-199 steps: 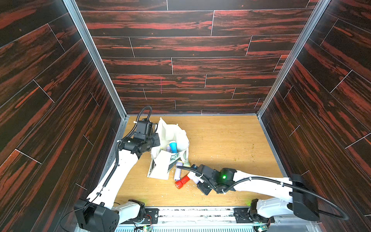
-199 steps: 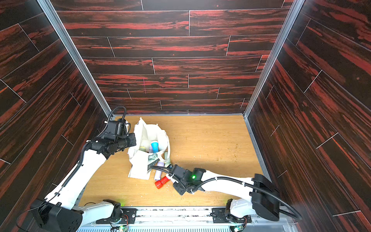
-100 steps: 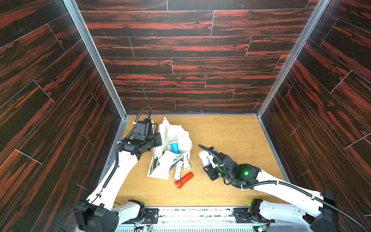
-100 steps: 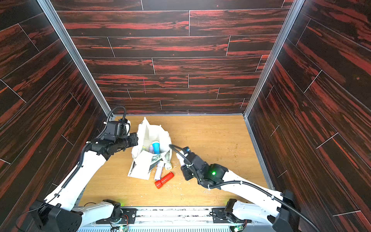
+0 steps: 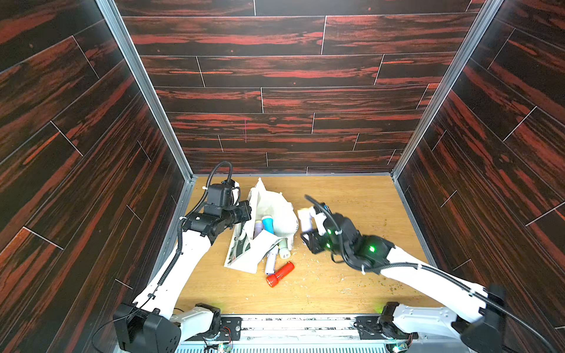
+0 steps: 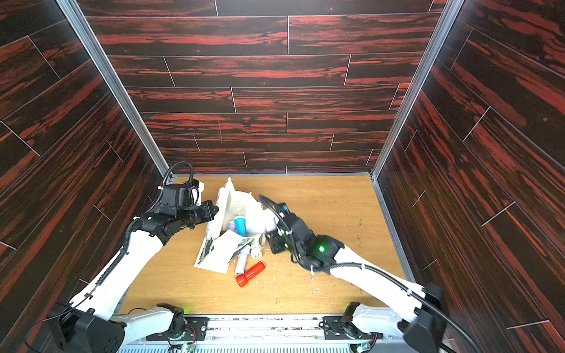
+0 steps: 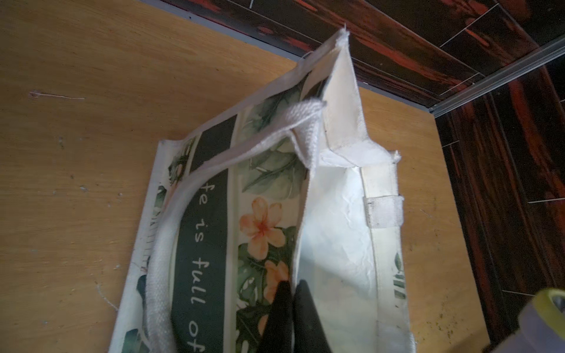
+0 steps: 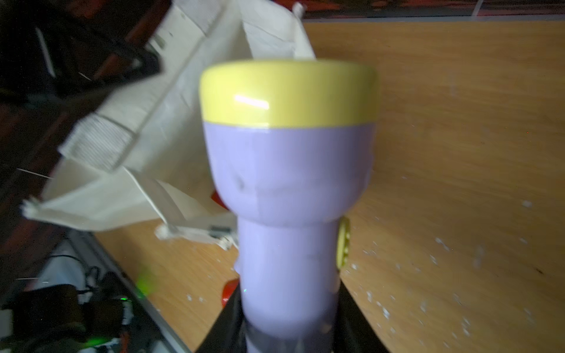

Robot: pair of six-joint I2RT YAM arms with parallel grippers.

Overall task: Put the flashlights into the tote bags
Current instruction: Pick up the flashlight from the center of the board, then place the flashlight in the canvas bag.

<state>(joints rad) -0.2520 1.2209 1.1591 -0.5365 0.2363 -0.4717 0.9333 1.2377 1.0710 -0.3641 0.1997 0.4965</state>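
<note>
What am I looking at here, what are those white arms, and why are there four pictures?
Those are two white robot arms working over a wooden table inside a dark-panelled booth. Two pictures look down from above, side by side; the other two come from a camera on each arm's wrist. Each arm ends in a pinching tool. The left tool is shut on the rim of a tote bag, holding it open. The right tool is shut on a lilac flashlight with a yellow rim, close to the bag. A blue flashlight shows inside the bag. A red flashlight and pale flashlights lie on the table beside it.
</note>
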